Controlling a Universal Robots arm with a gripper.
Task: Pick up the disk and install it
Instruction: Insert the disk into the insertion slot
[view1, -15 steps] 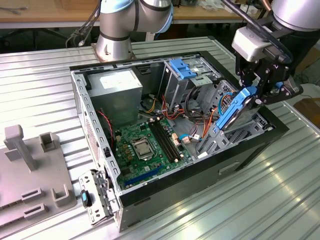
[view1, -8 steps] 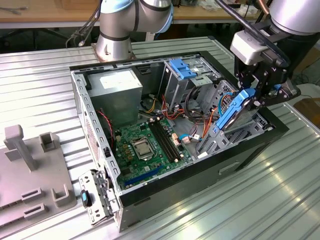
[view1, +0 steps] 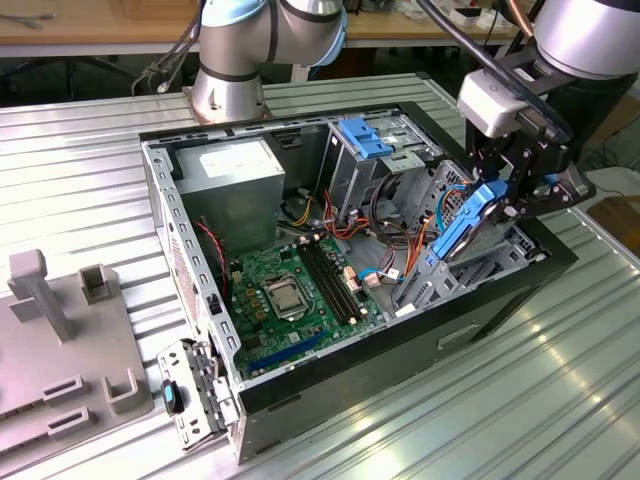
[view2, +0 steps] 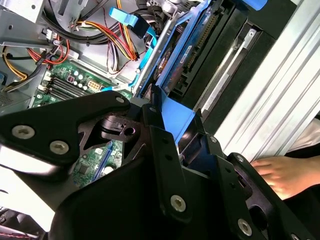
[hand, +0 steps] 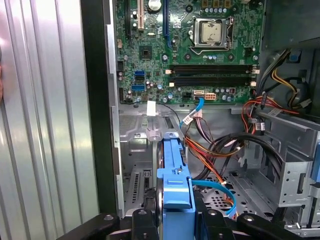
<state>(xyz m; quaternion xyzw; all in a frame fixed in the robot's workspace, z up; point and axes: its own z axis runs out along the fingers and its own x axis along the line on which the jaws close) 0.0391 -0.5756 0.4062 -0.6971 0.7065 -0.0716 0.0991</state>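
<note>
"Where is the disk (view1: 462, 228)?"

"The hand (view1: 508, 195) is squeezing its top end. It is leaning, long way pointing down into the computer case (view1: 190, 250), on the exterior view's right."

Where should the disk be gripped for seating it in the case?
By its upper blue-railed end, pinched across its flat faces, coming from above the open case: the disk stands tilted on edge, lower end down inside it. The gripper is shut on that end.
</note>
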